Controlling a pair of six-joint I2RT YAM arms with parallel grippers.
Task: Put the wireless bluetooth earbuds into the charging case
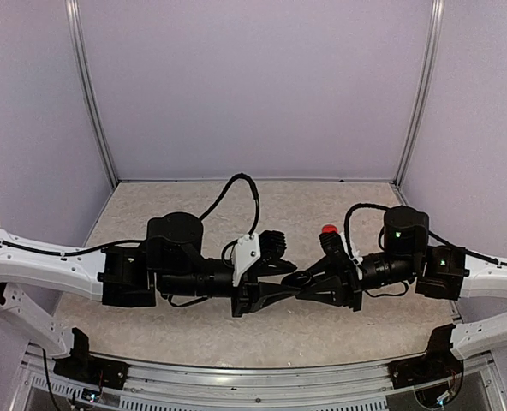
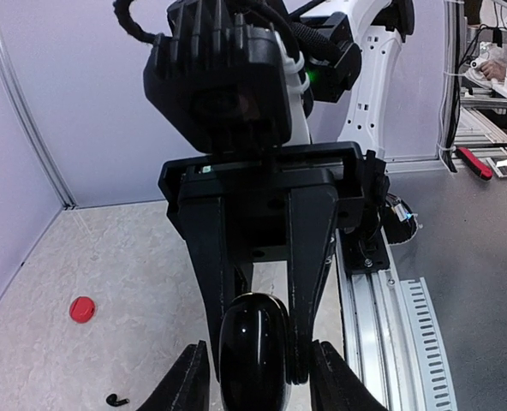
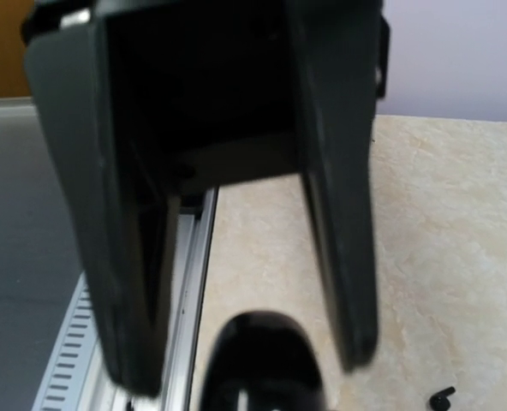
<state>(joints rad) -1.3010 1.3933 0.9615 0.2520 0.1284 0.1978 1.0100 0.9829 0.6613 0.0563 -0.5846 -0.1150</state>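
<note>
A glossy black oval charging case point(image 2: 253, 351) hangs in the air between my two grippers, which meet tip to tip at mid-table. My right gripper point(image 1: 300, 288) faces the left wrist camera. Its fingers point(image 2: 309, 257) press on the two sides of the case. My left gripper point(image 2: 260, 372) is open, its fingers spread outside the right fingers and the case. The case also shows in the right wrist view point(image 3: 258, 360). One black earbud point(image 2: 116, 400) lies on the table, seen in the left wrist view. The other earbud is in the right wrist view.
A small red rounded object point(image 1: 329, 229) lies on the beige tabletop behind the right wrist, also in the left wrist view point(image 2: 82, 308). The metal rail point(image 2: 382, 317) runs along the table's near edge. Lilac walls enclose the back and sides.
</note>
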